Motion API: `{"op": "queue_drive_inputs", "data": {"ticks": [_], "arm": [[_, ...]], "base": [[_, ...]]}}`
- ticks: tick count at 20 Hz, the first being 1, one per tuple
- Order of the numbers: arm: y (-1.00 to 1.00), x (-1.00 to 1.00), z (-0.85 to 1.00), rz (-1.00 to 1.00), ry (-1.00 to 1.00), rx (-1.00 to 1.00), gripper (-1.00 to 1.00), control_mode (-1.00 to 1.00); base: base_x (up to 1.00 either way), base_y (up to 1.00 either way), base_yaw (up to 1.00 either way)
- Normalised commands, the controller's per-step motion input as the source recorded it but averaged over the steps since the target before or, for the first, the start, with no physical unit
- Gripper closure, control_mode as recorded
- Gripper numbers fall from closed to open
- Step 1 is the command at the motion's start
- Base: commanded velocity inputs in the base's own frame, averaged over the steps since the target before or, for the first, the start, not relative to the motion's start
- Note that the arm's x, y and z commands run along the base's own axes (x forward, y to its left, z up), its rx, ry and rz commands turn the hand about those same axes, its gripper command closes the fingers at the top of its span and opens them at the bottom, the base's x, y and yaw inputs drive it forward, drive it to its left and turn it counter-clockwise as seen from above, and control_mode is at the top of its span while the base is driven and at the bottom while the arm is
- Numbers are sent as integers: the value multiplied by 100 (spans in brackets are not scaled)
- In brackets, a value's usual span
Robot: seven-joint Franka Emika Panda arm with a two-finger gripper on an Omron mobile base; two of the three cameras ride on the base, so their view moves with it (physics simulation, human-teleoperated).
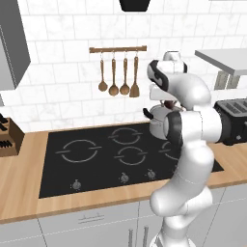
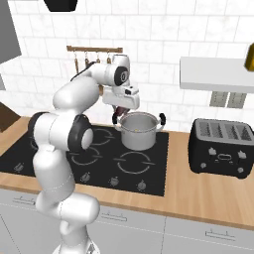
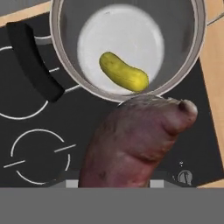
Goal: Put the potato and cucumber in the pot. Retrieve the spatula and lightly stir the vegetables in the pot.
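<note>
My gripper (image 2: 119, 113) is shut on the potato (image 3: 135, 144), a dark reddish-brown pointed root. It hangs just above the left rim of the pot (image 2: 139, 130), a shiny steel pot on the hob's back right burner. In the hand view the potato's tip overlaps the near rim of the pot (image 3: 65, 26). The small yellow-green cucumber (image 3: 124, 72) lies on the pot's floor. The wooden spatula (image 1: 134, 87) hangs rightmost on the wall rail, next to three round spoons. In the left base view my arm hides most of the pot (image 1: 155, 116).
The black hob (image 1: 96, 154) sits in a wooden counter. A black toaster (image 2: 223, 146) stands to the right of the pot, under a grey shelf (image 2: 213, 74). A knife block (image 1: 7, 137) is at the far left. One black pot handle (image 3: 33, 61) sticks out sideways.
</note>
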Motion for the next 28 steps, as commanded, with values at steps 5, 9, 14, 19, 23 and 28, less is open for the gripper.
{"op": "queue_drive_inputs", "data": {"ticks": [5, 9, 14, 19, 23, 28], "arm": [[-31, 50, -35, -10, -1, -2, 100, -100], [-39, 48, -30, -1, 0, 3, 100, -100], [-18, 50, -28, -1, 0, 0, 100, -100], [0, 27, -38, -3, 0, -2, 100, -100], [0, 15, -42, -3, 0, 0, 100, -100], [-4, 18, -38, -1, 0, 0, 100, -100]], "base": [[0, 0, 0], [0, 0, 0], [0, 0, 0], [0, 0, 0], [0, 0, 0], [0, 0, 0]]}}
